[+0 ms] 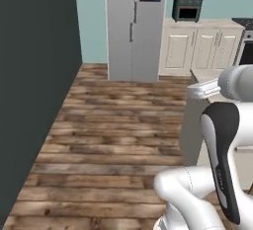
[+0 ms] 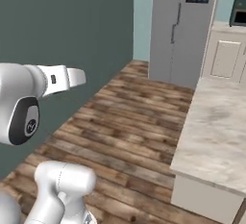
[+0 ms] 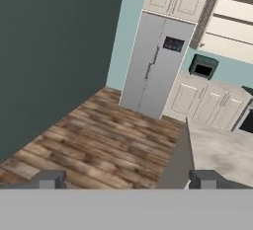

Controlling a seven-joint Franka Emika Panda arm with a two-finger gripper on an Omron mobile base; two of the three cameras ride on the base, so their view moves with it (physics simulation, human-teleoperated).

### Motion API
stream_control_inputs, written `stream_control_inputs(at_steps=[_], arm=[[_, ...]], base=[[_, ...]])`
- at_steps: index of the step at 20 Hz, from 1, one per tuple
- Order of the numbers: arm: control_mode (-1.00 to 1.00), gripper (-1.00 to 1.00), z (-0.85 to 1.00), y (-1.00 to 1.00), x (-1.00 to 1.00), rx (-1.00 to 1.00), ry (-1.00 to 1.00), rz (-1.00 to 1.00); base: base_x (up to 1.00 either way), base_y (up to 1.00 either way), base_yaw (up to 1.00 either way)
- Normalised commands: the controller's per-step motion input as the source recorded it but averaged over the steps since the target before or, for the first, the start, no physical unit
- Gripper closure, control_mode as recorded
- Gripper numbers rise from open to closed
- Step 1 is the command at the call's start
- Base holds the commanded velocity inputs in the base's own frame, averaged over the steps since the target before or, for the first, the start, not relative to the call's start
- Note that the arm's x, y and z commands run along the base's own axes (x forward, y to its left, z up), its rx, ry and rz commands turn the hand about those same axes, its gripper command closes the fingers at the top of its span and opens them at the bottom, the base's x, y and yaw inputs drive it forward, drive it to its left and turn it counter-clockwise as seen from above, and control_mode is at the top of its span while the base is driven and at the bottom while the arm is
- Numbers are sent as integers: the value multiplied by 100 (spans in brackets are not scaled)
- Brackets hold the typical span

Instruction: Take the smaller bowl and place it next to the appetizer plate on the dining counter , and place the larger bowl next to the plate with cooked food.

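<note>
Hand [image 3: 126, 178] spread wide, holding nothing, looking across brown wood-plank floor [image 1: 113, 140] toward the tall grey steel fridge [image 3: 154, 66]. The dining bench [image 2: 216, 131], pale marbled stone with a square corner, lies ahead to the hand's right. I can't spot either bowl or plate yet; likely further along that top.
</note>
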Motion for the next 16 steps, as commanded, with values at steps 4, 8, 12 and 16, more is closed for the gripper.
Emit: stream_control_inputs(at_steps=[4, 8, 12, 16], arm=[[100, -100, 0, 0, 0, 0, 0, 0], [100, -100, 0, 0, 0, 0, 0, 0], [100, -100, 0, 0, 0, 0, 0, 0], [100, -100, 0, 0, 0, 0, 0, 0]], base=[[93, 60, -25], [100, 33, -22], [100, 1, -19], [100, 0, -18]])
